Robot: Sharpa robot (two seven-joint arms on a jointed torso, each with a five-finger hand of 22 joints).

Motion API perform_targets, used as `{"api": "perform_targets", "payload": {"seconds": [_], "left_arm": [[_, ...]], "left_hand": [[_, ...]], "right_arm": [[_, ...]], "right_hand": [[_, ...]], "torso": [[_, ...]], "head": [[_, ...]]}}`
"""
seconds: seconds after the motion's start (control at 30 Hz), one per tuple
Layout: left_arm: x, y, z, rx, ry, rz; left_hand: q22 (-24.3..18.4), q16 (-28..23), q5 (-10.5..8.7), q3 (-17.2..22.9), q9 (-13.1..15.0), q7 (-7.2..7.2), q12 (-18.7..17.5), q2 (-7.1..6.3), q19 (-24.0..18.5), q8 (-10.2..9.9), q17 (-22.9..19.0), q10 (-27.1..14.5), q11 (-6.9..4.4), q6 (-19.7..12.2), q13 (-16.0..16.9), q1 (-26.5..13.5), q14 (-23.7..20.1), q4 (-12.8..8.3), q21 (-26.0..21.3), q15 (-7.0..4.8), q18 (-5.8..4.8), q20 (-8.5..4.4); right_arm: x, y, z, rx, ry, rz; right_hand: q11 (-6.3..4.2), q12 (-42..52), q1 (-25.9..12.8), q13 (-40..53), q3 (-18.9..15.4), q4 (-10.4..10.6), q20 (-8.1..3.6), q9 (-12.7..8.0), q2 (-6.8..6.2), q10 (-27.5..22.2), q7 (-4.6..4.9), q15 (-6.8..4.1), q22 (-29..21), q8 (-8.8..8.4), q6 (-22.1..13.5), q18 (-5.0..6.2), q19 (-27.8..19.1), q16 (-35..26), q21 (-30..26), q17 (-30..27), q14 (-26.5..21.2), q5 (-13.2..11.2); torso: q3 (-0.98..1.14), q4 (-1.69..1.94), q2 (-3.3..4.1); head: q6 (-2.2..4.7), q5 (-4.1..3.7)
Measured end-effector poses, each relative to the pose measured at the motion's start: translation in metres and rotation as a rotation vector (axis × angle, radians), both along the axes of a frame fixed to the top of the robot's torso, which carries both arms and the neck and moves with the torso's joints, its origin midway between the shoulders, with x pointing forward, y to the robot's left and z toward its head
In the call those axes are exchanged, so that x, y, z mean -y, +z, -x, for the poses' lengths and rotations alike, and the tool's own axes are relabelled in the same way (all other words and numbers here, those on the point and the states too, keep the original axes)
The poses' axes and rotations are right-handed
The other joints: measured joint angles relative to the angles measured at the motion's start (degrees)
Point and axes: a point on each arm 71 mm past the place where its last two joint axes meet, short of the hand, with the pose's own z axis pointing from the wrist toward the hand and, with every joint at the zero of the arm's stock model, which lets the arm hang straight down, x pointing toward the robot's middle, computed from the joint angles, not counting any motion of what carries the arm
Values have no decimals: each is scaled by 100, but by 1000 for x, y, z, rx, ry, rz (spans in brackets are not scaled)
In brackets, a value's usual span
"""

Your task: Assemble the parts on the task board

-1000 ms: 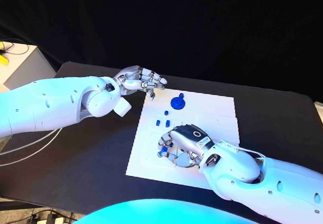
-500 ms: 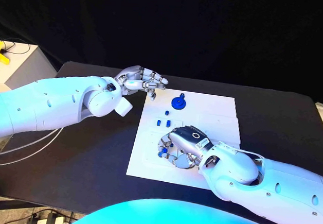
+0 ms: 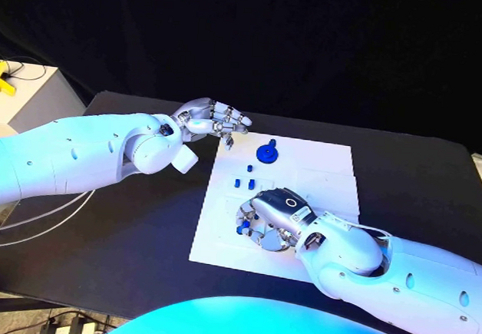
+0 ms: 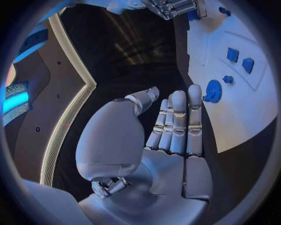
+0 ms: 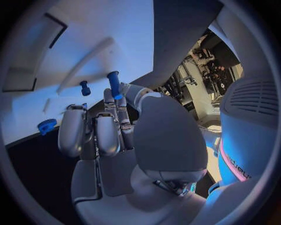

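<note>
Head view. White rectangular task board [image 3: 308, 164] lies flat in the middle of the black worktop [image 3: 114, 243]. On its far part a round blue wheel-like part [image 3: 266, 153] with a small knob; nearer, a small blue peg [image 3: 248, 168], then two small blue blocks [image 3: 244, 183] side by side. Right hand [image 3: 273, 219], silver, is above the near-middle of the board, fingers curled over a blue piece [image 3: 244, 227] at a circular recess. Left hand [image 3: 209, 121], silver, is off the board, just beside its far left corner above the worktop, fingers nearly straight; nothing visible in it.

Left wrist view. Left hand [image 4: 158, 136]: fingers lie straight and close together, thumb alongside, palm bare, grasping nothing. Beyond the fingertips, the board [image 4: 234, 108] with the blue wheel part [image 4: 213, 90], the small peg [image 4: 228, 79] and the two blue blocks [image 4: 240, 59]. The other hand [image 4: 173, 7] is at the circle's rim.

Right wrist view. Right hand [image 5: 111, 131] pinches a slim blue cylindrical pin [image 5: 114, 84] upright between thumb and a finger; the rest of the fingers are bent beside it. The pin is over the board [image 5: 88, 33]. Another small blue peg [image 5: 85, 87] stands on the board just beside; a blue toothed round piece [image 5: 47, 126] is at the board's edge.

Writing: pale lettering on the arm shell at the right wrist view's rim, too cut off to read.
</note>
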Motion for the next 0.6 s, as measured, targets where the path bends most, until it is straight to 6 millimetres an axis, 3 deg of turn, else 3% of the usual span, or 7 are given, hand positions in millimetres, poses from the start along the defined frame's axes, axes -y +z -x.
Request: {"api": "perform_targets", "payload": {"seconds": [0.3, 0.37, 0.43, 0.5, 0.6], "left_arm": [[0, 0, 0, 0, 0, 0], [0, 0, 0, 0, 0, 0], [0, 0, 0, 0, -1, 0], [0, 0, 0, -1, -1, 0], [0, 0, 0, -1, -1, 0]], "left_hand": [[0, 0, 0, 0, 0, 0, 0, 0, 0, 0, -1, 0, 0, 0, 0, 0, 0, 0, 0, 0, 0, 0], [0, 0, 0, 0, 0, 0, 0, 0, 0, 0, -1, 0, 0, 0, 0, 0, 0, 0, 0, 0, 0, 0], [0, 0, 0, 0, 0, 0, 0, 0, 0, 0, -1, 0, 0, 0, 0, 0, 0, 0, 0, 0, 0, 0], [-2, 0, 0, 0, 1, -1, 0, 0, 0, 0, -1, 0, 0, -25, 0, 0, 0, 0, 0, 0, 0, 0], [-5, 0, 0, 0, 0, 0, 0, 0, 0, 0, -1, 0, 0, -41, 0, 0, 0, 0, 0, 0, 1, 0]], "right_arm": [[-2, -1, -1, 6, 4, 7], [-3, -1, -1, 6, 6, 9], [-3, -2, -2, 5, 8, 12], [-4, -2, -4, 3, 9, 15], [-3, -5, -5, -5, 10, 25]], "right_hand": [[0, -8, -1, 1, 0, 0, -2, 10, 1, 0, 4, 0, -47, -15, -4, 0, -2, 0, -34, -45, 0, -1], [-15, -116, -35, 164, 0, 0, -7, 32, 35, -15, 54, 0, -123, -23, -98, 1, -56, -46, -137, -111, 1, 52], [-79, -266, -147, 205, -24, -24, 64, -2, 72, -79, 130, 82, -233, -178, -341, 0, -128, -70, -277, -166, -6, 218], [-97, -383, -317, 194, 13, -74, 125, -73, -26, -191, 182, 141, -331, -319, -540, 1, -189, -80, -406, -184, -10, 302], [-10, -516, -490, 53, -87, -96, 186, -141, -198, -547, 229, 208, -550, -470, -722, 0, -332, -111, -679, -269, -41, 211]], "torso": [[0, -2, 0], [0, -4, 0], [0, -5, -1], [0, -5, -1], [1, -5, -1]], "head": [[0, -1], [0, -4], [0, -5], [0, -8], [0, -11]]}}
